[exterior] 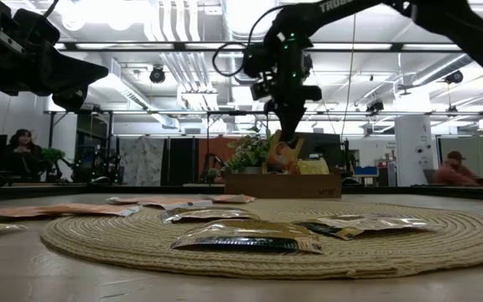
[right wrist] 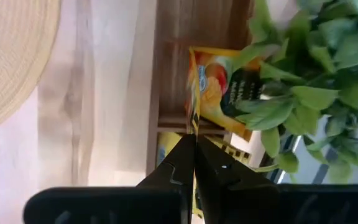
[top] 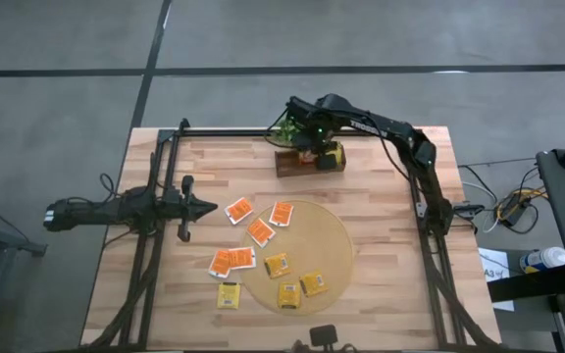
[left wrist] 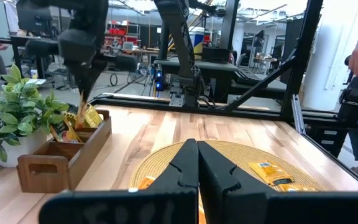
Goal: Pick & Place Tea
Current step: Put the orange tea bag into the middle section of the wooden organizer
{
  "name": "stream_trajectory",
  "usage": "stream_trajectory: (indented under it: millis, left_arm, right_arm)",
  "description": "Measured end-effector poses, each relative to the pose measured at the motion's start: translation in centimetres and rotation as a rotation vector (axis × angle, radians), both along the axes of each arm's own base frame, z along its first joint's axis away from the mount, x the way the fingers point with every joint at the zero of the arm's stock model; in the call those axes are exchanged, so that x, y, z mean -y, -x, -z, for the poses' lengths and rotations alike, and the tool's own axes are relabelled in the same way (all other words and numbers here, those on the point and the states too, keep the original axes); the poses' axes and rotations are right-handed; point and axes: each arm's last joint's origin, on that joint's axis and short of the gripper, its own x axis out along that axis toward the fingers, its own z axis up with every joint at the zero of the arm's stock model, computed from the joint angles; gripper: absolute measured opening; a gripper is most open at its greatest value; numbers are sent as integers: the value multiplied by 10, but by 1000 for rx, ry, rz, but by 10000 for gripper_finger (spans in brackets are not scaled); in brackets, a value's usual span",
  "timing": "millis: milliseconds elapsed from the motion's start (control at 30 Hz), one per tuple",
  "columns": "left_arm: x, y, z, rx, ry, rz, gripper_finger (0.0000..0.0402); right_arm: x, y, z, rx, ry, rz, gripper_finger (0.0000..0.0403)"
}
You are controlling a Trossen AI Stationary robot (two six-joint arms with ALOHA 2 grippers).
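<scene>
My right gripper (right wrist: 194, 138) is over the wooden box (top: 290, 165) at the table's far side, next to the green plant (top: 284, 126). It is shut on a yellow-orange tea packet (right wrist: 211, 87) that stands in the box; this also shows in the low view (exterior: 282, 153). Other packets lie in the box (exterior: 313, 168). Several orange packets (top: 260, 231) and yellow packets (top: 289, 294) lie flat on and beside the round tan mat (top: 336, 245). My left gripper (top: 202, 208) is shut and empty at the table's left, left of the mat. My right gripper pinches the packet's upper edge (right wrist: 195, 124) between its two fingertips. The fingers come from above, pointing down. The packet hangs upright and a little tilted below the fingers, its lower part down inside the wooden box (left wrist: 73, 134).
The plant's leaves (right wrist: 303, 93) reach close to the box and the right gripper. Black frame rails (top: 155, 196) run along the table's left and right sides. Bare wood (top: 214, 162) lies between the box and the mat.
</scene>
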Motion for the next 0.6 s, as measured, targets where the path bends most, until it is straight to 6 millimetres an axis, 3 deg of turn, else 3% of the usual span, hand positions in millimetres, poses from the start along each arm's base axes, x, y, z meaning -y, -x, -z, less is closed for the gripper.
stream_trajectory:
  millis: [600]
  left_arm:
    - [0,0,0,0,0,1,0]
  right_arm:
    - [3,-4,17,-70,2,-1,8]
